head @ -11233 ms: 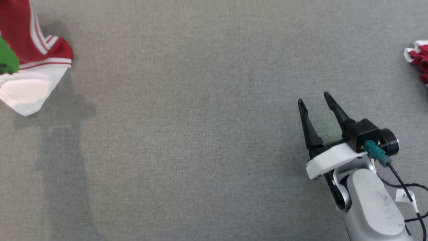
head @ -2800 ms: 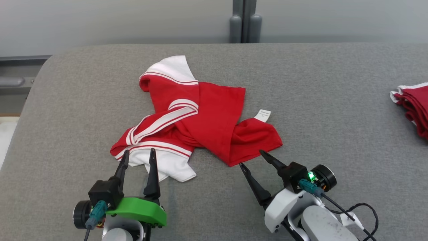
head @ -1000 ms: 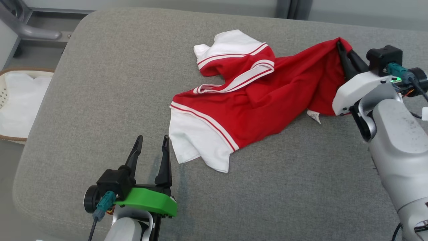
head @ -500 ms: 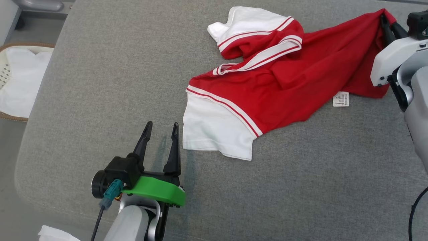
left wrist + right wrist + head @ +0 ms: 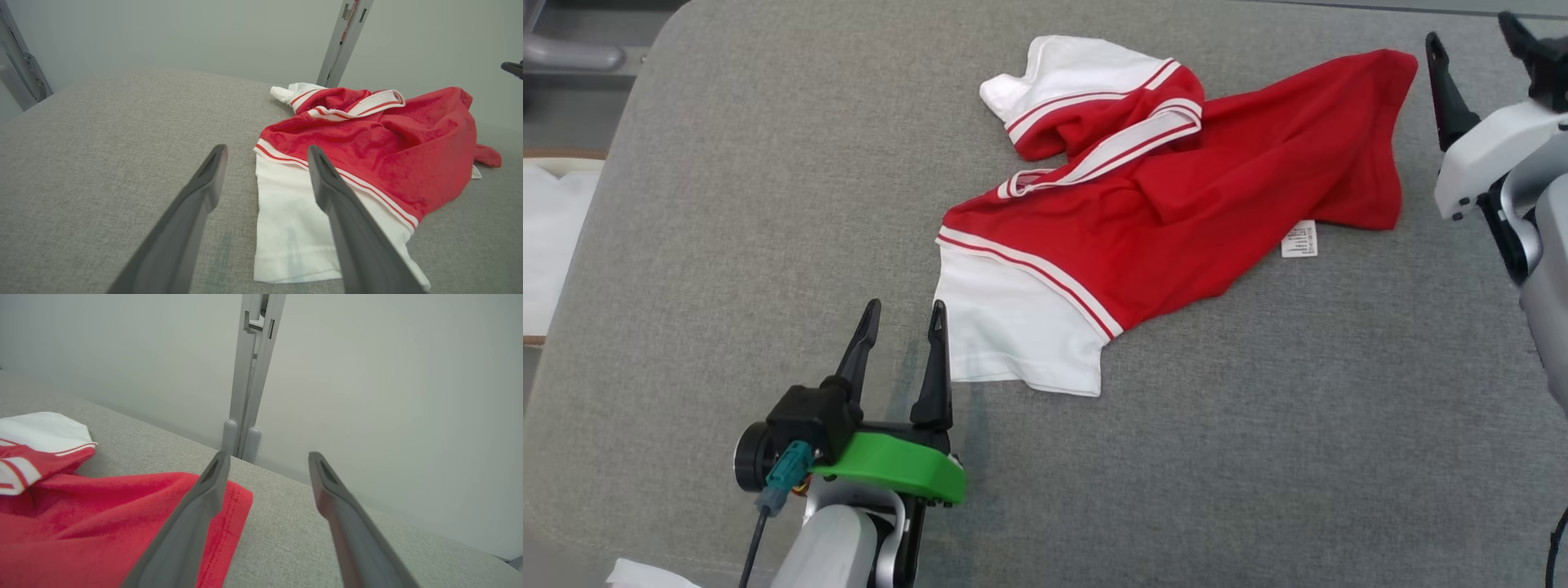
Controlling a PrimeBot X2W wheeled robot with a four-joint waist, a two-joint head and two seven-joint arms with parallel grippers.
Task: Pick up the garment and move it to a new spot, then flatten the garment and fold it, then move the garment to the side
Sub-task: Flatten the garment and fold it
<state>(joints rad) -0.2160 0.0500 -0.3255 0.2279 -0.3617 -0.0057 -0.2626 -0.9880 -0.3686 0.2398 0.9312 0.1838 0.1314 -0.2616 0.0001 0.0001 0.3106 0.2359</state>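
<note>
The garment (image 5: 1176, 204) is a red shirt with white sleeves and white striped trim, lying crumpled and stretched across the grey padded table (image 5: 768, 163). A white care label (image 5: 1299, 238) sticks out at its lower right edge. My right gripper (image 5: 1470, 37) stands open just right of the garment's far red corner (image 5: 229, 498), holding nothing. My left gripper (image 5: 905, 312) is open near the table's front, its right finger by the white sleeve (image 5: 286, 220), apart from the cloth.
A basket with white cloth (image 5: 551, 237) sits beyond the table's left edge. A grey wall with a metal post (image 5: 249, 375) stands behind the table. Bare table surface stretches along the front and right of the garment.
My right gripper has opened and let go of the garment's red corner, which now lies on the table. The head camera has shifted. The left gripper stays open.
</note>
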